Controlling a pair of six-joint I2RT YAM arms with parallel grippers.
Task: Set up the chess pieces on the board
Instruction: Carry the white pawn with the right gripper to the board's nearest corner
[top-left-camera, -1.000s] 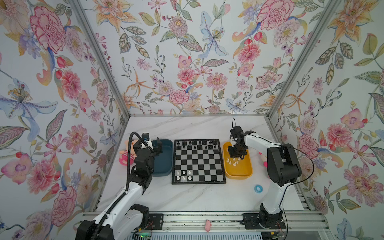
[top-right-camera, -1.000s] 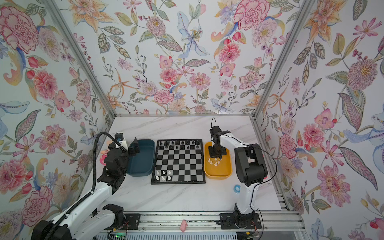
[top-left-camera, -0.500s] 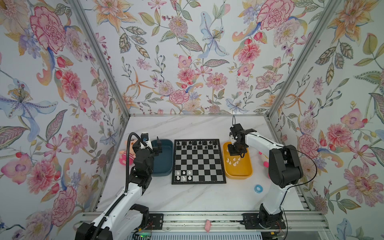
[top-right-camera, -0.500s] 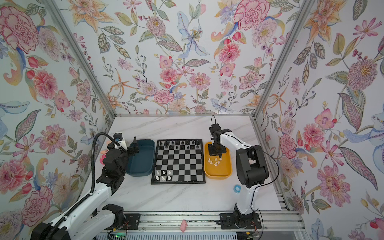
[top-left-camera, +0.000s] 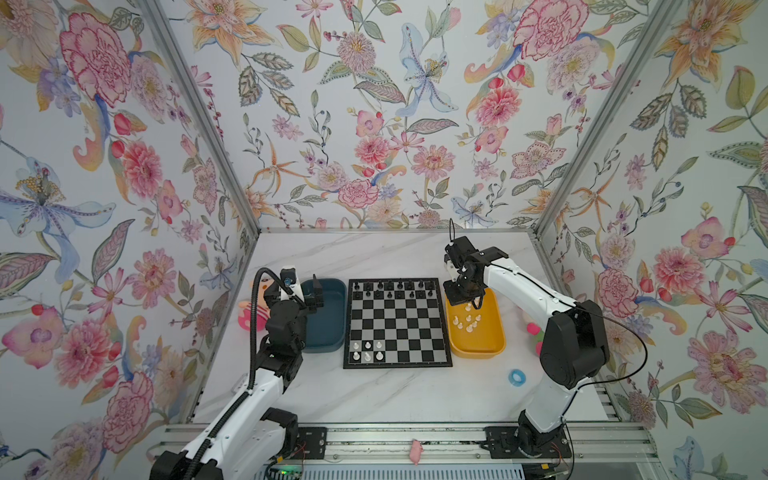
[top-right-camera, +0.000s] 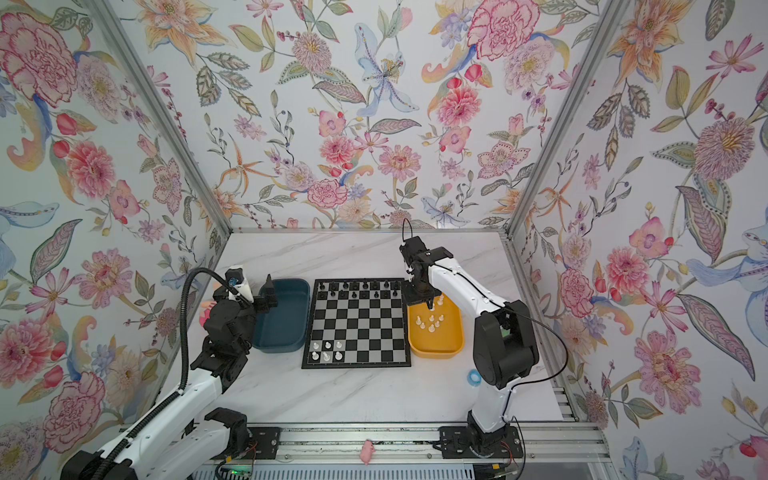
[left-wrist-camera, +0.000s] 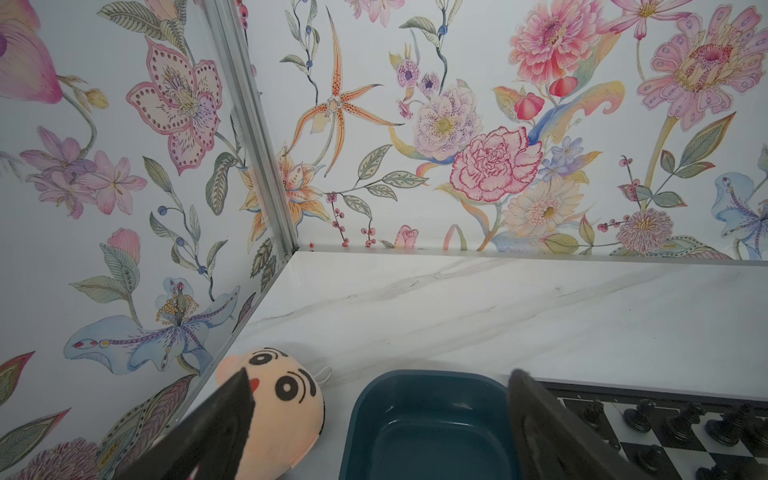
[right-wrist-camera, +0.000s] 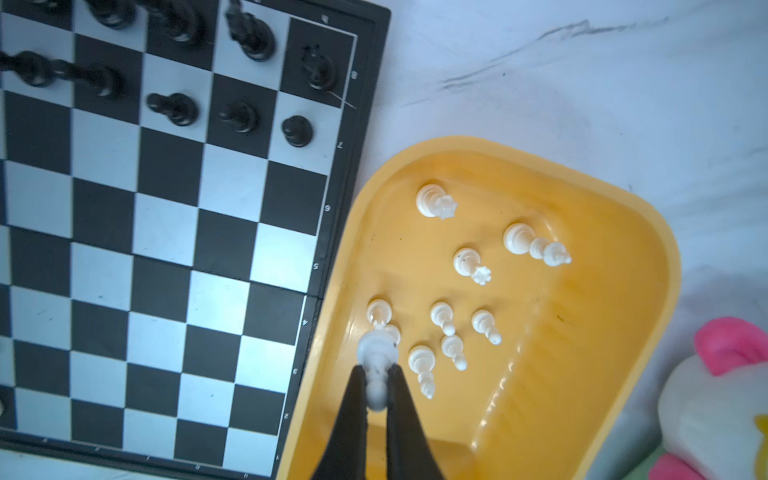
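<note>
Nearest edge of the board (top-left-camera: 397, 365): about six white pcs (top-left-camera: 368, 350) stand in its near-left corner, two short rows, also seen in the second top view (top-right-camera: 327, 350). Rest of the near two rows is bare, so white's side looks approx a third done.

A bit further back, just right of the board on the worktop (top-left-camera: 374, 395), is the yellow tray (top-left-camera: 478, 354). It holds the remaining white pcs, roughly nine loose, pawns + taller ones, most standing upright, bunched toward its far half (right-wrist-camera: 471, 264).

R hand (right-wrist-camera: 376, 390) hangs over the tray's board-side edge, clenched on a pawn (right-wrist-camera: 376, 357), pinched at the neck between both fingertips w/ the base pointing away from the hand. Pawn looks lifted off the tray floor, can't be sure. In a top view the R hand (top-left-camera: 468, 300) is over the tray's far end, so the pawn has to travel toward the near rows, well apart from where it is now.

L hand (left-wrist-camera: 380, 376) is released, fingers wide, nothing between them, hovering at the teal tray (left-wrist-camera: 432, 419) left of the board.

Far two rows: black pcs (top-left-camera: 392, 289) stand there; that side looks done or nearly.
</note>
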